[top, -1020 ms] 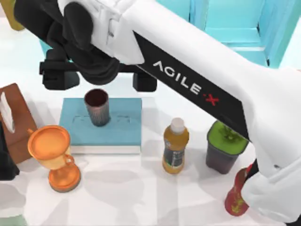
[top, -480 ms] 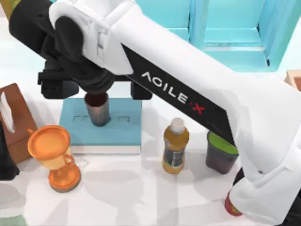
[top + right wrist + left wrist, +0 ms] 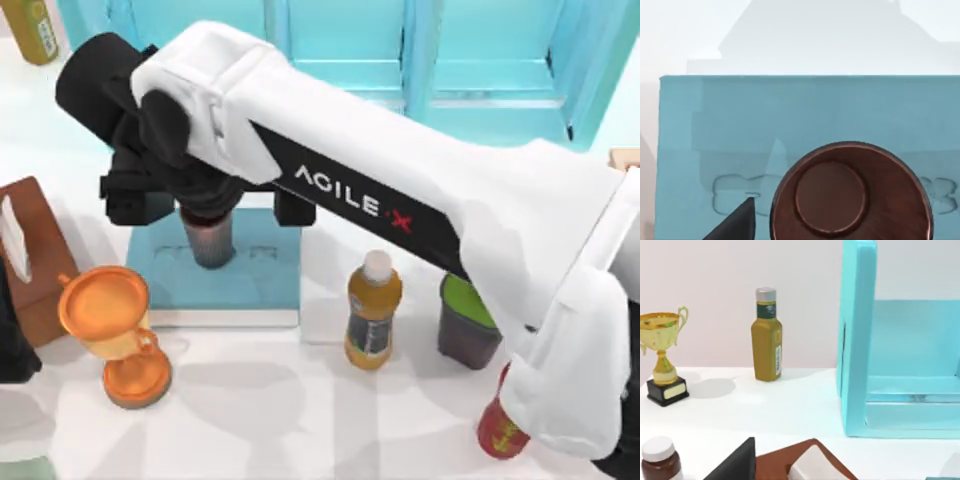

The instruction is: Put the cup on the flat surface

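The cup, a dark coppery ribbed tumbler, stands upright on a teal slab at the table's left. My right arm reaches across from the right, and my right gripper hangs open over the cup, its black fingers spread to either side of it. The wrist hides the cup's rim from above. In the right wrist view I look straight down into the cup, with one dark fingertip beside it. The flat surface is the white tabletop around the slab. My left arm is parked at the left edge.
An orange goblet and a brown tissue box stand left of the slab. To its right are a juice bottle, a dark green-topped pot and a red bottle. A teal cabinet lines the back.
My right gripper has come down over the cup, and its wrist now covers the rim. The cup has stayed put on the slab.
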Controlling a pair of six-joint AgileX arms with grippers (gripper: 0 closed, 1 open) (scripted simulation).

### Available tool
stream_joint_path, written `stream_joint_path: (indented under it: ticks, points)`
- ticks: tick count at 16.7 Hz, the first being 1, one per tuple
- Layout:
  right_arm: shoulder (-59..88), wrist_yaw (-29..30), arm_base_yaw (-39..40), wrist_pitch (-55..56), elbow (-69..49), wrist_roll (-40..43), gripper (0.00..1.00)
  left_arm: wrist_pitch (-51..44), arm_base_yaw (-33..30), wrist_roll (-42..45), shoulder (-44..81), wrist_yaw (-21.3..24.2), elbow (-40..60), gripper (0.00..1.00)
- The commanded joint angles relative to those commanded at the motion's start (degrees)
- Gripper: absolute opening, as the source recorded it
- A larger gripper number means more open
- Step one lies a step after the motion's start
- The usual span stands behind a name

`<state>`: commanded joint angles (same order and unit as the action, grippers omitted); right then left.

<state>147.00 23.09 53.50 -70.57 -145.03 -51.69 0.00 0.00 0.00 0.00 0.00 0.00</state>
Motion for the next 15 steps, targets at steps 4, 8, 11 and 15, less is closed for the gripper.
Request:
stream_joint_path:
  ticks: [4,8,11,15]
  points:
    - [-0.1,-0.3,-1.2,6.5,6.2,1.2,1.00,0.0,0.0,0.0,0.0,0.0,0.0,1.00]
    - [-0.1,-0.4,-1.2,6.6,6.4,1.2,1.00,0.0,0.0,0.0,0.0,0.0,0.0,1.00]
    - [-0.1,-0.4,-1.2,6.6,6.4,1.2,0.77,0.0,0.0,0.0,0.0,0.0,0.0,1.00]
    - [-0.1,-0.4,-1.2,6.6,6.4,1.2,0.47,0.0,0.0,0.0,0.0,0.0,0.0,1.00]
